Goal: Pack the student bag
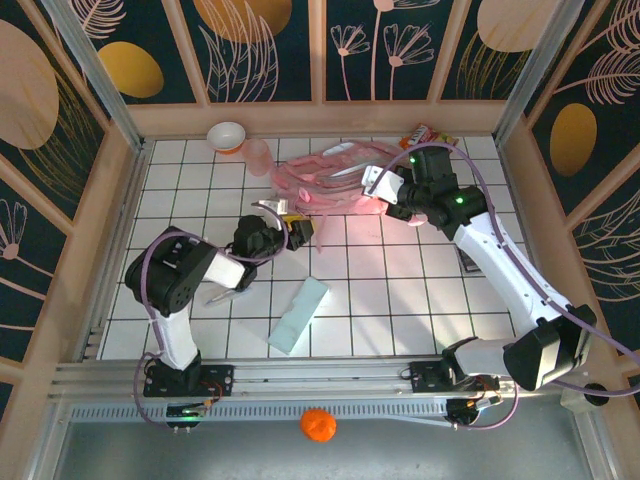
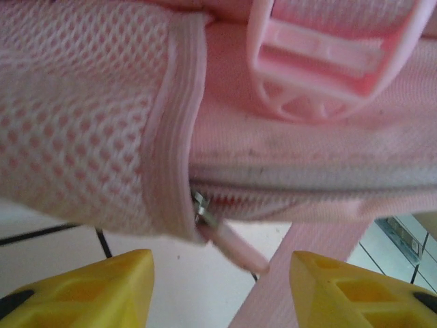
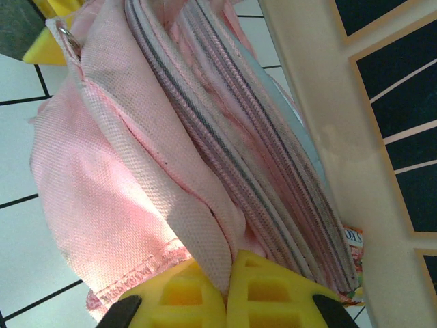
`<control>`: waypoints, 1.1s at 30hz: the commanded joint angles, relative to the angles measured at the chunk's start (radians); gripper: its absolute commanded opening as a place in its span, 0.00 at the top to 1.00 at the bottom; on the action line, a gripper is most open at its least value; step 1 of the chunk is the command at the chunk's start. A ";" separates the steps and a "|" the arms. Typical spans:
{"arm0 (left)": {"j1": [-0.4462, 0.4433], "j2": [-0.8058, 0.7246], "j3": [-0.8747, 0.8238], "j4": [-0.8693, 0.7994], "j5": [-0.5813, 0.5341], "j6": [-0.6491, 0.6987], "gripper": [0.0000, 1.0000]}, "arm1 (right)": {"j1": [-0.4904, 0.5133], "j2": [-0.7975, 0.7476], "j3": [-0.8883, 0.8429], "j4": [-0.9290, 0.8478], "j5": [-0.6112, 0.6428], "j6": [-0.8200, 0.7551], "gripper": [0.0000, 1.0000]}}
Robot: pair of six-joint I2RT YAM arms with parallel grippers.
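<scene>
Left wrist view: left pincer (image 2: 222, 290) spread, its yellow fingertips (image 2: 102, 287) well apart with nothing held between them. The student bag (image 2: 287, 137) hangs close in front, pink fabric across the upper field. A zipper pull (image 2: 235, 247) dangles at the end of a zip line, just above the gap between the fingertips and apart from both. Mesh pocket (image 2: 75, 116) to the left of the zip. Pink plastic buckle (image 2: 328, 61) upper right. A pink strap (image 2: 307, 273) drops past the pull toward the tiles.

Right wrist view: right pincer (image 3: 227, 277) pressed together, pinching a fold of the bag's fabric. Layers of fabric and zip rows rise from the grip, running alongside a pale wooden frame post (image 3: 321, 137).

Top external view: bag lies crumpled at the far middle of the white tiled tabletop (image 1: 400, 295), near the back wall. Left pincer sits at its near-left edge, right pincer at its right side.
- white bowl (image 1: 227, 134) far left, pale pink cup (image 1: 258, 156) just beside it
- snack packet (image 1: 425, 133) against the back wall
- light-blue flat case (image 1: 300, 314) on the near tiles, well apart from the bag
- orange ball (image 1: 318, 424) on the grey ledge in front of the arm bases
</scene>
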 commanded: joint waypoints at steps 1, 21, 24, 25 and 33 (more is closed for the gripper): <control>-0.004 0.033 0.031 0.103 0.002 0.024 0.50 | 0.013 -0.032 0.065 0.080 -0.040 0.037 1.00; -0.016 -0.134 -0.062 0.050 0.272 0.044 1.00 | 0.062 -0.027 -0.074 0.210 0.133 0.239 1.00; -0.020 -0.161 -0.043 0.001 0.284 0.064 1.00 | 0.094 -0.030 -0.101 0.236 0.134 0.271 1.00; -0.023 -0.177 -0.033 -0.026 0.291 0.077 1.00 | 0.104 -0.030 -0.112 0.245 0.134 0.285 1.00; -0.041 -0.257 0.026 -0.166 0.373 0.144 1.00 | 0.154 -0.008 -0.164 0.322 0.205 0.411 1.00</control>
